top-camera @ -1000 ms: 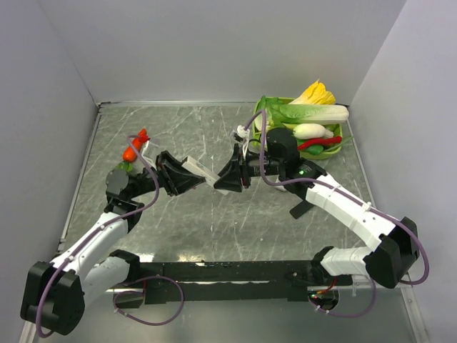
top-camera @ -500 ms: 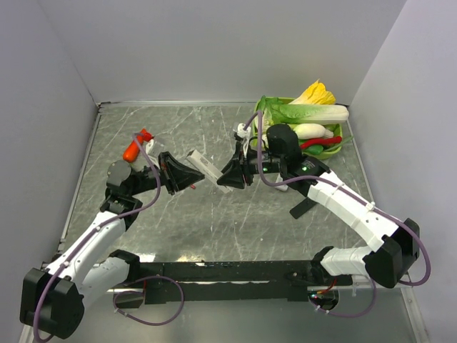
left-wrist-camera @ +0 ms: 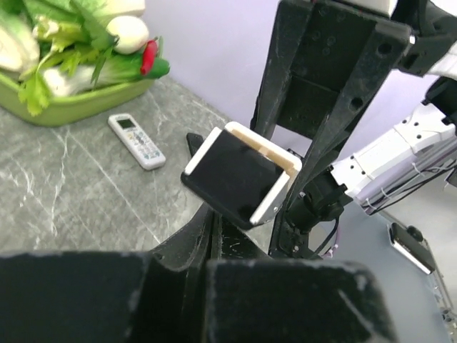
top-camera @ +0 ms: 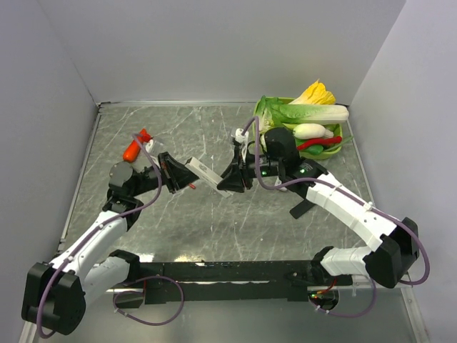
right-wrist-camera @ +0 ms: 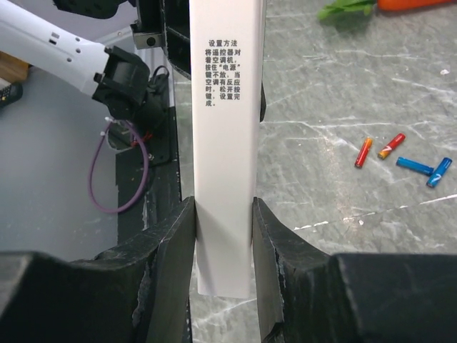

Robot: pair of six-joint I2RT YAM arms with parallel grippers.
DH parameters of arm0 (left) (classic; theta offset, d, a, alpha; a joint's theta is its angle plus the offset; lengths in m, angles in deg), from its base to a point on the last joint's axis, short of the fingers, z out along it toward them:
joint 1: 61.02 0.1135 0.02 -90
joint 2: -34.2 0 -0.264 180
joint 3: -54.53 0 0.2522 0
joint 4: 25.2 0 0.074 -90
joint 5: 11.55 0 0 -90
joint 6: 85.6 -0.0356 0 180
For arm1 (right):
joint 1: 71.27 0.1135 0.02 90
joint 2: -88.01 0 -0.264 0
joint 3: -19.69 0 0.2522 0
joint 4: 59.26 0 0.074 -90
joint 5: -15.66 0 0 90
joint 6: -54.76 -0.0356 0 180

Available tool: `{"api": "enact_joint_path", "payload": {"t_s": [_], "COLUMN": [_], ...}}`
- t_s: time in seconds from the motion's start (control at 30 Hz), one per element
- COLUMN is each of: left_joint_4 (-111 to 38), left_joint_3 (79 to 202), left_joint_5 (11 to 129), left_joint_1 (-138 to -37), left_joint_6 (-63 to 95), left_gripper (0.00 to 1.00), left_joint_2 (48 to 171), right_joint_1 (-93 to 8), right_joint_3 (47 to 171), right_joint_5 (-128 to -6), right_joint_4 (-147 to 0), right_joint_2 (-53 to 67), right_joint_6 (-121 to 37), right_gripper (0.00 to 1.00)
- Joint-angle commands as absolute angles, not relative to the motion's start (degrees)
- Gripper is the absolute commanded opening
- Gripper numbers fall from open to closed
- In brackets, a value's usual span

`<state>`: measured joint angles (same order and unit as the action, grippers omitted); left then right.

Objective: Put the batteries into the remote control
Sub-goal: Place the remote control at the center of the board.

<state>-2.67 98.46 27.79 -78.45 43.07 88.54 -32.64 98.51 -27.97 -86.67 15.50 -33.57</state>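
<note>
My right gripper (right-wrist-camera: 223, 214) is shut on the long slim white remote control (right-wrist-camera: 225, 107) and holds it above the table; printed text shows on its face. In the top view the remote control (top-camera: 206, 171) reaches from my right gripper (top-camera: 230, 181) toward my left gripper (top-camera: 183, 176). In the left wrist view my left gripper (left-wrist-camera: 212, 223) has its jaws together, with nothing showing between them, just below the remote's end (left-wrist-camera: 239, 174). Two red-orange batteries (right-wrist-camera: 363, 152) (right-wrist-camera: 391, 146) lie on the table beside two blue ones.
A green basket (left-wrist-camera: 86, 107) of toy vegetables (top-camera: 314, 114) stands at the back right. A shorter white remote (left-wrist-camera: 136, 141) lies near it. A black remote (top-camera: 301, 209) lies under my right arm. An orange-red toy (top-camera: 132, 150) lies at the back left.
My left gripper has drawn back a little to the left along the remote. My right gripper still holds the remote and has shifted slightly.
</note>
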Motion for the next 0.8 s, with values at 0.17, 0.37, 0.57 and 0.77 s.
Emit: {"api": "enact_joint_path", "payload": {"t_s": [0.17, 0.37, 0.57, 0.77], "left_joint_4": [-16.53, -35.34, -45.02, -48.72], "left_joint_3": [96.16, 97.11, 101.51, 103.36], "left_joint_5": [43.35, 70.13, 81.24, 89.07], "left_joint_1": [-78.24, -77.98, -77.98, -77.98], "left_joint_6": [38.50, 37.09, 32.44, 28.22], "left_gripper": [0.32, 0.72, 0.91, 0.99], "left_joint_2": [85.53, 75.87, 68.31, 63.21], "right_joint_1": [-32.69, -31.90, -27.34, -23.12], "right_joint_3": [90.50, 89.97, 91.28, 92.95], "right_joint_5": [-35.75, -44.53, -50.42, -54.56], "right_joint_4": [-81.81, -86.81, -87.61, -86.73], "right_joint_2": [13.74, 8.21, -0.23, -7.44], "right_joint_6": [-33.23, -28.04, -23.65, -21.01], "right_gripper": [0.11, 0.11, 0.11, 0.11]}}
